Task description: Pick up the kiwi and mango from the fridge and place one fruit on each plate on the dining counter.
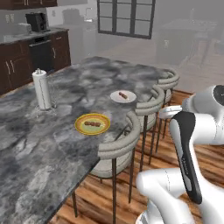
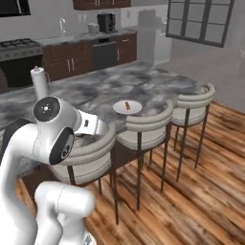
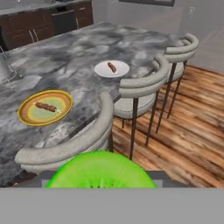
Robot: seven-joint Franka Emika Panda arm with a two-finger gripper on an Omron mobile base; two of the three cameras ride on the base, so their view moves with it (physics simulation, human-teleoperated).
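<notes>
Gripping the kiwi [image 3: 100, 170], the claw is closed on the fruit, whose bright green cut face is sitting right at the bottom of the hand view, between the camera and the stools. The finger tips themselves are hidden behind the fruit. The white arm [image 1: 188, 148] is reaching up from the base beside the dining counter [image 1: 57, 144], with its hand turned towards the grey marbled top.

Just beyond the kiwi, three pale curved-back stools [image 3: 74, 144] are standing in a row along the counter's edge, over the wooden floor [image 3: 192, 131]. Past the nearest stool, the yellow plate [image 3: 43, 107] is lying on the counter near that edge, and a small brown stick-like morsel is lying across its middle. Farther along the same edge, the smaller white plate [image 3: 112, 68] is sitting well apart from the yellow one, carrying a similar brown morsel.

Farther in on the counter, a paper towel roll [image 1: 42, 89] is standing upright on its holder. Beyond the counter, dark brown cabinets [image 1: 15, 65] are lining the wall, and a dark-framed window [image 1: 126, 17] is showing at the back.
</notes>
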